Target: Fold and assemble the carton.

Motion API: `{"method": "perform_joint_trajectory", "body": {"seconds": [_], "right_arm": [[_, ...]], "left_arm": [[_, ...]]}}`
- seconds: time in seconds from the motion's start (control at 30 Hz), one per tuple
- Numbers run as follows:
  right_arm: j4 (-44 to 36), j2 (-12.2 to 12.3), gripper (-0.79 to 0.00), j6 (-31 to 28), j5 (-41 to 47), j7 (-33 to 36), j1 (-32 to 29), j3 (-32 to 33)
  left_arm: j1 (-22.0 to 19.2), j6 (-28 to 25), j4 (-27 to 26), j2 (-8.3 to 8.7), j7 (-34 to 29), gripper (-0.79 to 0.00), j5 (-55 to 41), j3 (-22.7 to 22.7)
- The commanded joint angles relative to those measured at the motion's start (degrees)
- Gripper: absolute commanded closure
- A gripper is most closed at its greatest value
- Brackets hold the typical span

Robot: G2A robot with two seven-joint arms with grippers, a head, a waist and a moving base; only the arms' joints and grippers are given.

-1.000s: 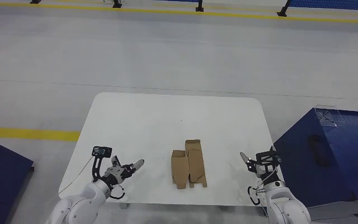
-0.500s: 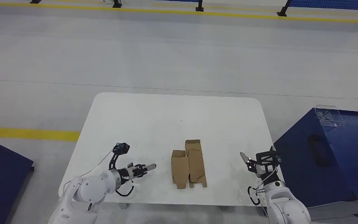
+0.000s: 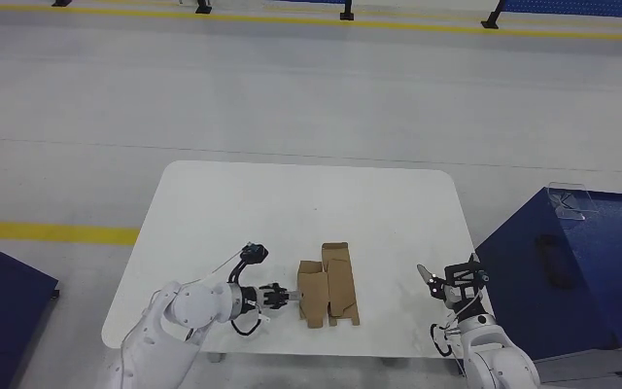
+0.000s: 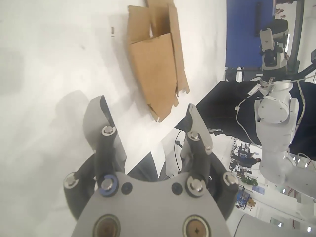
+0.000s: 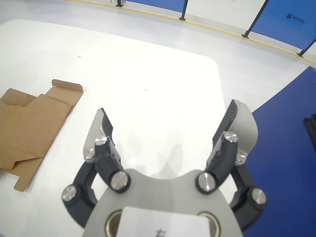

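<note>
Flattened brown cardboard carton (image 3: 328, 284) (image 4: 155, 72) (image 5: 32, 129) lying flat on the white tabletop (image 3: 292, 204), in its front half and slightly right of centre. The long sides run front to back. The near flap ends lie close to the rounded front edge of the tabletop, and the far flaps are stepped, the right one reaching farther back.

Left end effector (image 3: 282, 295) (image 4: 145, 104): fingers spread partway, holding nothing, low over the surface just beside the carton's left edge near its front corner; whether they touch cannot be told.

Right end effector (image 3: 449, 277) (image 5: 167, 107): fingers spread wide, holding nothing, near the front right edge of the tabletop, well apart from the carton, with a broad band of white surface between them.

A wide stretch of tabletop lies beyond the carton toward the far edge. A dark blue cabinet (image 3: 554, 253) stands just beside the right edge, near the right end effector.
</note>
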Motion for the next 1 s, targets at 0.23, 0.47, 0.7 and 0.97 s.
{"method": "perform_joint_trajectory", "body": {"seconds": [0.23, 0.47, 0.7, 0.97], "right_arm": [[0.00, 0.00, -0.785, 0.00, 0.00, 0.00, 0.00, 0.00], [0.00, 0.00, -0.785, 0.00, 0.00, 0.00, 0.00, 0.00], [0.00, 0.00, -0.785, 0.00, 0.00, 0.00, 0.00, 0.00], [0.00, 0.00, -0.785, 0.00, 0.00, 0.00, 0.00, 0.00]], "left_arm": [[-7.17, 2.26, 8.02, -1.96, -1.07, -0.271, -3.57, 6.62], [-11.60, 2.78, 15.66, -3.36, -1.31, -0.234, -7.21, 9.50], [-14.12, 2.48, 19.89, -4.25, -0.43, -0.252, -9.23, 10.93], [-12.26, 2.34, 16.62, -3.26, 1.15, -0.274, -8.95, 8.24]]}}
